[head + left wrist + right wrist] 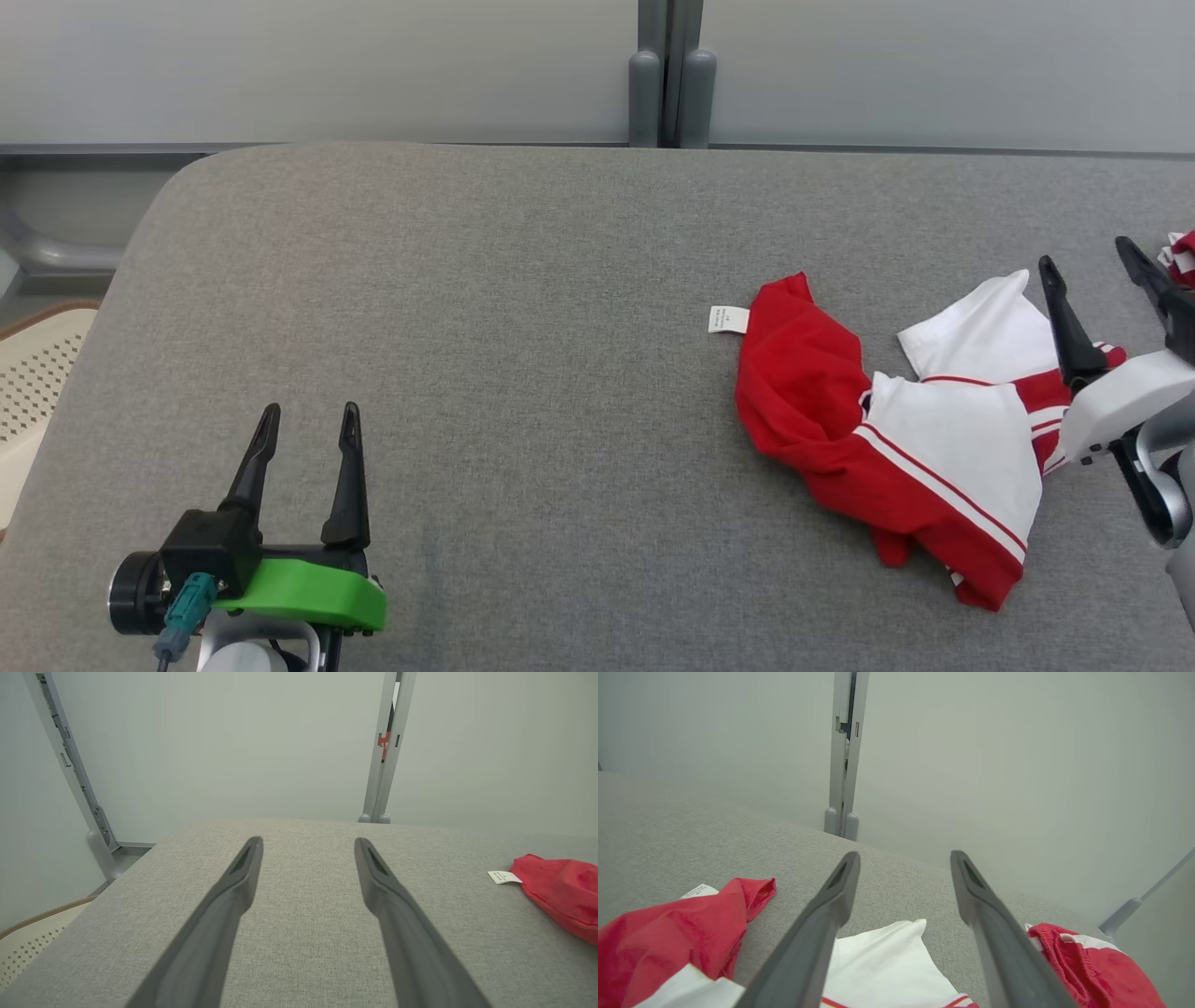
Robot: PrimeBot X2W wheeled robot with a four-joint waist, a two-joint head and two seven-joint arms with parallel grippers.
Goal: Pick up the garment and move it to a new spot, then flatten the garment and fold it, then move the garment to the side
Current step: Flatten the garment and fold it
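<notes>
The garment [934,448] is a red and white top lying crumpled on the right part of the grey table [485,308], with a white label at its far left tip. The left wrist view catches its red end [560,896]. My right gripper [1088,257] stands open over the garment's right end, nothing between its fingers. In the right wrist view the gripper [906,858] hangs above a white sleeve [887,961], with red cloth on either side. My left gripper [311,411] is open and empty over bare table at the lower left, also seen open in its own wrist view [308,842].
Another bit of red and white cloth [1181,252] lies at the right edge; I cannot tell if it joins the garment. A pale perforated basket [37,392] sits beyond the table's left edge. A grey post [670,84] stands behind the table.
</notes>
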